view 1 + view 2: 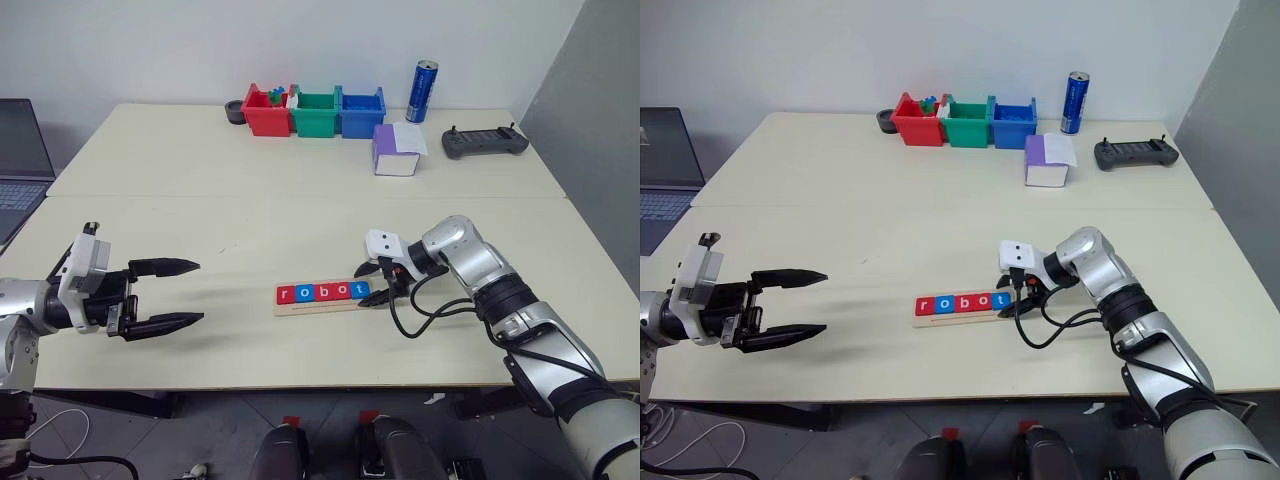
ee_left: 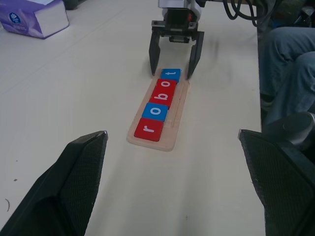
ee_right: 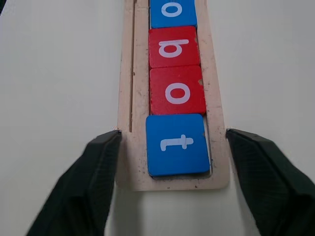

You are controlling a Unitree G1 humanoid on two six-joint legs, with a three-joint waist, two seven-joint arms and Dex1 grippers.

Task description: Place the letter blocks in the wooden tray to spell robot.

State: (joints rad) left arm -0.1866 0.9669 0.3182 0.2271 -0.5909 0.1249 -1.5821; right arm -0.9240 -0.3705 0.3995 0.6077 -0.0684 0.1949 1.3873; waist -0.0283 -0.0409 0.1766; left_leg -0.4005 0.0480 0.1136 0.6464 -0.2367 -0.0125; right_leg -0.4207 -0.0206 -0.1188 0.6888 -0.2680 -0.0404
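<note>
The wooden tray [image 1: 318, 306] lies near the table's front edge, about midway along it. Five letter blocks sit in it side by side and read r [image 1: 287, 293], o [image 1: 305, 293], b [image 1: 323, 292], o [image 1: 341, 291], t [image 1: 359, 290]. In colour they run red, blue, red, red, blue. My right gripper [image 1: 370, 284] is open at the tray's right end. Its fingers [image 3: 93, 167] straddle the tray on both sides of the blue t block [image 3: 178, 144] without touching that block. My left gripper [image 1: 198, 292] hangs open and empty well to the left of the tray, pointing toward it.
Red [image 1: 265, 112], green [image 1: 316, 112] and blue [image 1: 361, 111] bins stand at the back, with a blue can [image 1: 423, 91], a purple-and-white box [image 1: 396, 150] and a dark controller [image 1: 484, 143] to their right. A laptop [image 1: 20, 165] sits at the far left. A person's legs [image 2: 285, 59] are beyond the table's edge.
</note>
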